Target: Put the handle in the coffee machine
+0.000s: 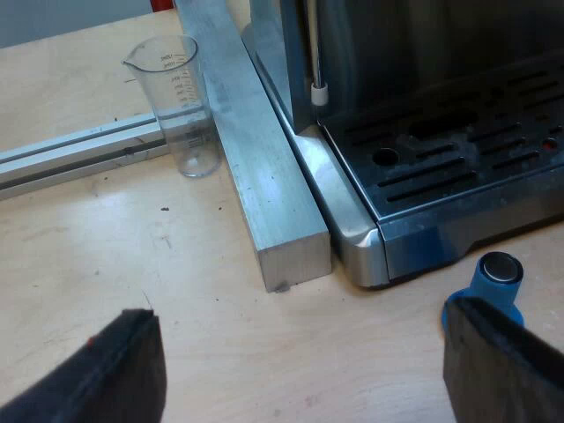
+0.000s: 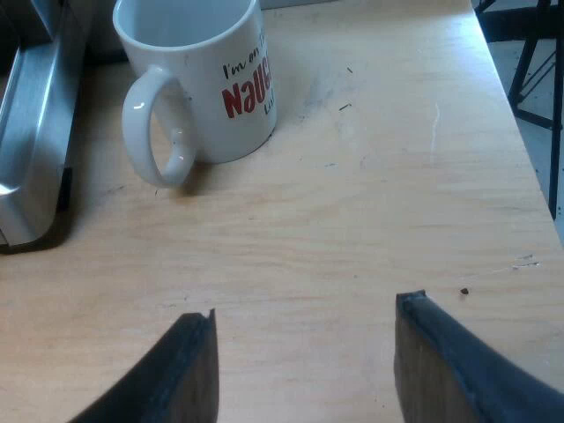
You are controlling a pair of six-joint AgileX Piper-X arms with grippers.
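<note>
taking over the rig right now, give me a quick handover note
Left pincer: open, empty, over the table by the espresso machine drip tray. The blue tamper sits close by one finger, and the measuring glass stands upright beyond a metal bar.
Right pincer: open, empty, over bare table, with the mug upright ahead, near the machine's edge.
Done: nothing confirmed; neither pincer holds the handle.
Left: pick up the handle and lock it into the machine's front.
</note>
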